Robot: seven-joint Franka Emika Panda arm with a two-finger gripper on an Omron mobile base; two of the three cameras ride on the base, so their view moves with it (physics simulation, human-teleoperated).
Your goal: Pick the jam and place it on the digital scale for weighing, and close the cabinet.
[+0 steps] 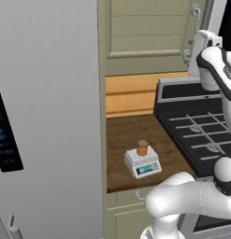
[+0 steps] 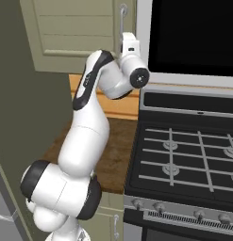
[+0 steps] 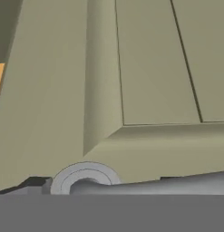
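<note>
The jam, a small orange jar with a brownish lid, stands upright on the top plate of the digital scale on the wooden counter. High above it, my gripper is up against the lower right corner of the pale olive cabinet door, beside its curved grey handle. In the right base view the hand sits just below the handle. The hand view is very close to the door panel, with the handle's round mount and bar between the widely spread fingertips. The gripper holds nothing.
A tall grey refrigerator walls off the left. A black stove with grates lies right of the counter, under a dark panel. My own arm stands over the counter's front edge.
</note>
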